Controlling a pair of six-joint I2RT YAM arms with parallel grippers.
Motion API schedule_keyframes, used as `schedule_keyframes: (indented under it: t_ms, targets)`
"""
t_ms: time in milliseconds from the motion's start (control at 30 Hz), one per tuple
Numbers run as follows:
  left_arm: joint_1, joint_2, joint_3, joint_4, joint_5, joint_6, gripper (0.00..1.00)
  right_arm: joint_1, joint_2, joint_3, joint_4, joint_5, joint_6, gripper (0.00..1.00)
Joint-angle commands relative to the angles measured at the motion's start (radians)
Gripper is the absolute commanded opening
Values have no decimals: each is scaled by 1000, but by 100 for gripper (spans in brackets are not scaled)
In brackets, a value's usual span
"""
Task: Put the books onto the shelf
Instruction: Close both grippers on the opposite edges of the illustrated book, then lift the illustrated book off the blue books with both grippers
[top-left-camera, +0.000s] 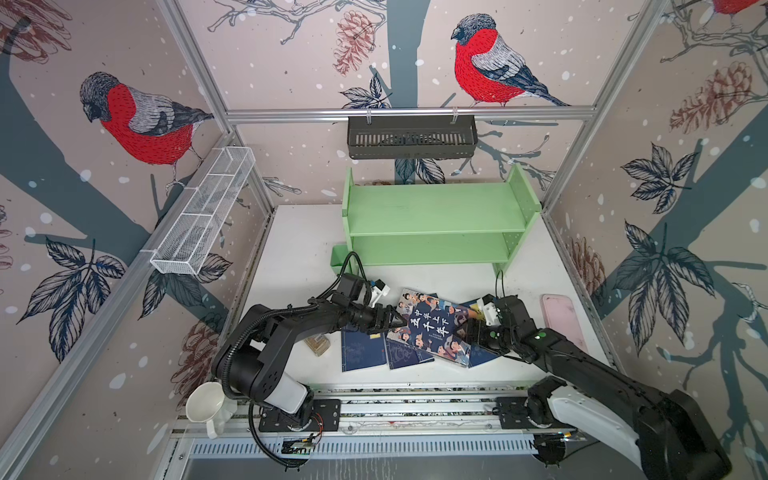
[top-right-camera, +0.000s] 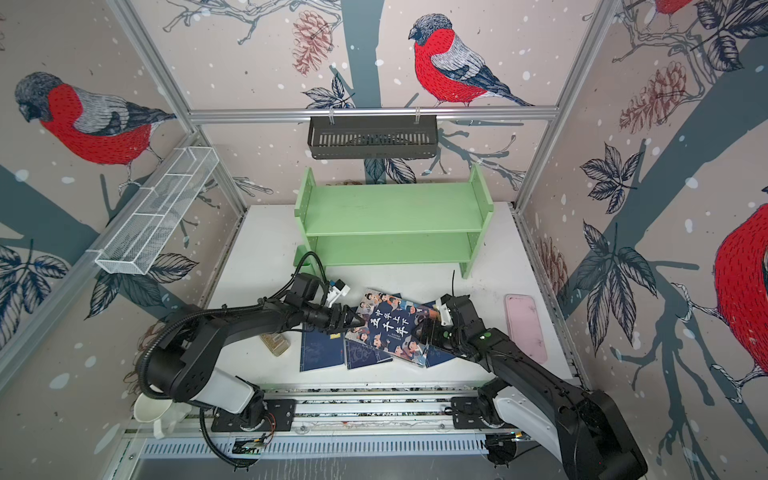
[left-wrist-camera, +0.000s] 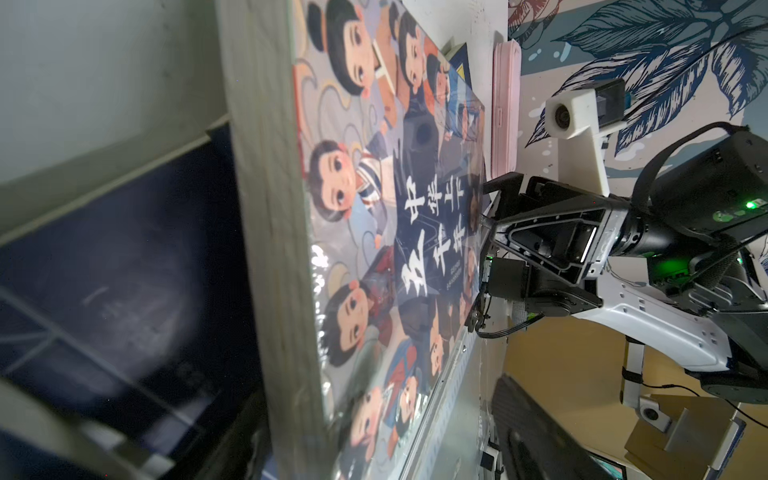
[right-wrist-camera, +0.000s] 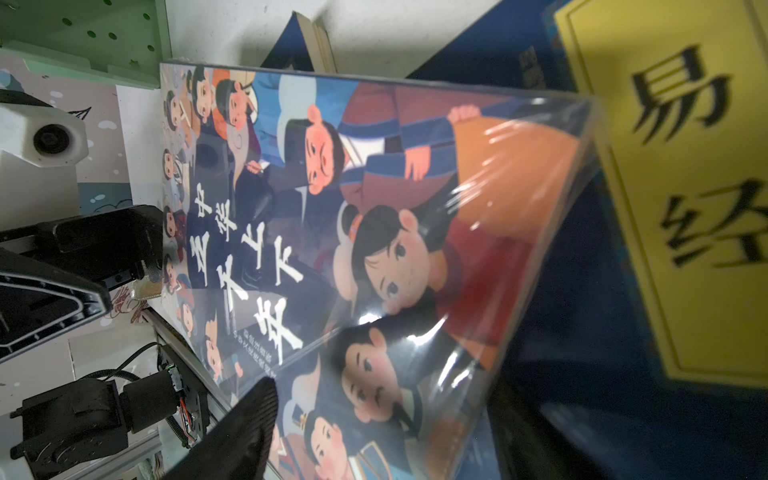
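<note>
While the large cartoon-covered book (top-left-camera: 432, 328) lies askew atop navy paperbacks (top-left-camera: 361, 353), left end effector (top-left-camera: 394, 320) and right end effector (top-left-camera: 466, 329) flank its edges, jaws wide, grip impossible to tell

Top views: high overhead, angled down toward the shelf (top-left-camera: 436, 208), near-identical. Wrist views: very close, facing each other across the cartoon-cover book (left-wrist-camera: 374, 187).

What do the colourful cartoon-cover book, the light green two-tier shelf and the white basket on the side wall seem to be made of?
Colourful cartoon-cover book: paper pages, seen at its edge, under glossy clear film that wrinkles and glares.
Light green two-tier shelf: smooth matte panels, perforated sides; painted metal or plastic, cannot tell.
White basket: fine see-through mesh on a wire frame, likely coated metal.
</note>
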Motion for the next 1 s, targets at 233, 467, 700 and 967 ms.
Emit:
schedule_keyframes:
  t_ms: [233, 467, 700, 967]
  targets:
    - [-9, -4, 10, 85, 106, -69, 76, 6, 11, -5, 46, -33, 21, 80]
    - [-9, -18, -13, 203, 200, -184, 70, 9, 26, 3, 71, -44, 21, 80]
    - [-11, -15, -29, 254, 213, -228, 57, 18, 21, 21, 79, -45, 25, 79]
    - [-11, -20, -34, 234, 197, -229, 36, 30, 8, 29, 101, -45, 34, 79]
